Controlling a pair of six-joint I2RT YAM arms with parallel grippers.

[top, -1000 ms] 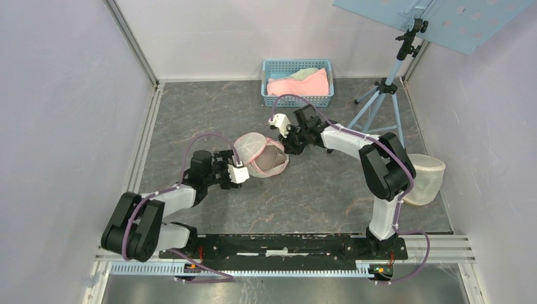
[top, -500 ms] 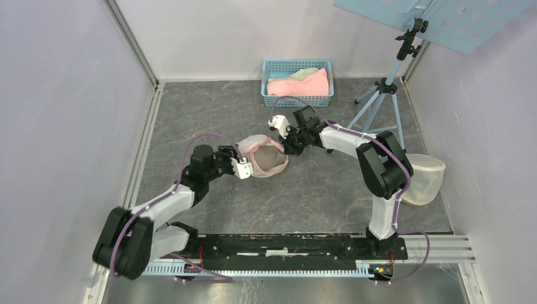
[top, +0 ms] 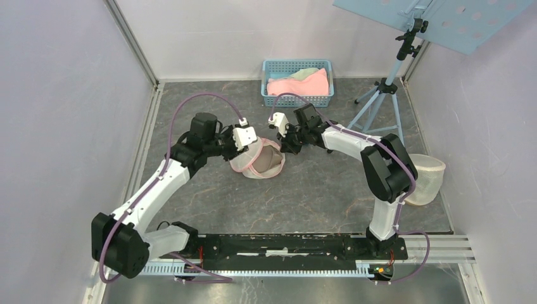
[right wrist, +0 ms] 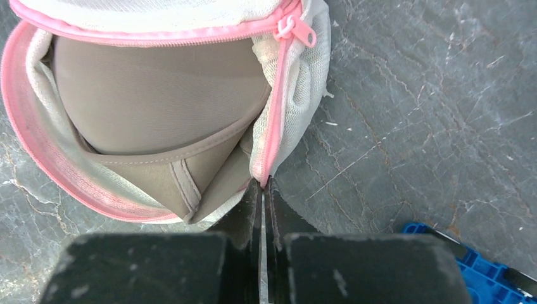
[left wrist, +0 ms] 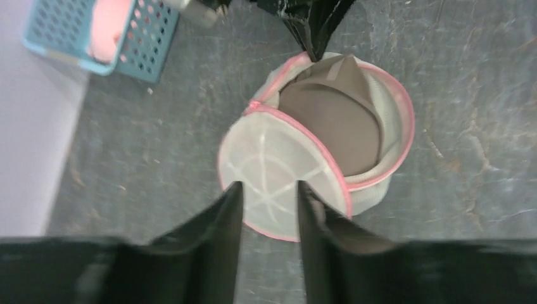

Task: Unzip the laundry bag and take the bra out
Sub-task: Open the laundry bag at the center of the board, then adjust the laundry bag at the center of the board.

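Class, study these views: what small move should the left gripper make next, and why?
Probably lower the left gripper, close it on the flap and fold it back. Its jaws stand apart in the air well above the flap, the right gripper is shut on the rim, and the bra lies inside the bag.

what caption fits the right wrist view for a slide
Right gripper pinching the pink rim of the unzipped laundry bag, tan bra exposed
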